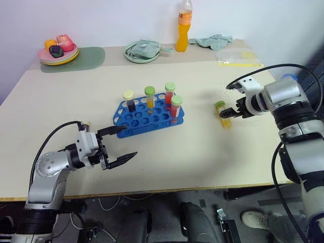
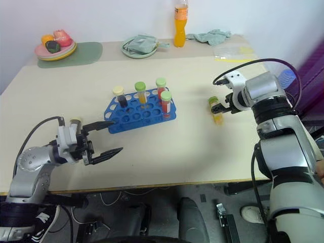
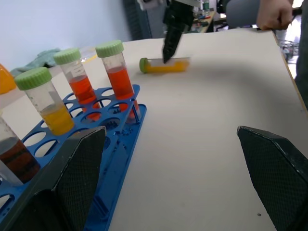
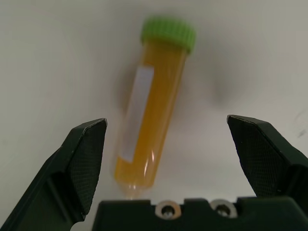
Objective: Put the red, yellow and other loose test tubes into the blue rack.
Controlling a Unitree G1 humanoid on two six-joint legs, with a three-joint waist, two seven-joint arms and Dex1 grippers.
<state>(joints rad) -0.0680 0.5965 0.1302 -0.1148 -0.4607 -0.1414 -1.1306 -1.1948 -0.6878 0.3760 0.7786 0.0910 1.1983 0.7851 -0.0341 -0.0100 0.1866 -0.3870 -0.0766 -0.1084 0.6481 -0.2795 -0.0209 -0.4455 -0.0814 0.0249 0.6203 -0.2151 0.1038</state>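
The blue rack (image 1: 149, 115) stands mid-table and holds a dark tube with a pale cap (image 1: 129, 100), a yellow tube (image 1: 150, 97) and two red tubes (image 1: 169, 93) (image 1: 175, 107), all three green-capped. To its right a loose yellow tube with a green cap (image 1: 223, 114) lies on the table. My right gripper (image 4: 166, 122) points down over it, open, its fingers apart on either side of the tube (image 4: 154, 110) and not touching it. The left gripper (image 1: 130, 142) hovers open and level just in front of the rack's near left corner, holding nothing.
Along the back edge are a plate of fruit (image 1: 58, 53) on a green mat (image 1: 86, 56), a plate holding a cloth (image 1: 143, 50), an orange drink bottle (image 1: 184, 25), a teal cloth (image 1: 212, 40) and a plastic bag (image 1: 235, 56). A person's hand (image 3: 274, 14) shows past the table's right edge.
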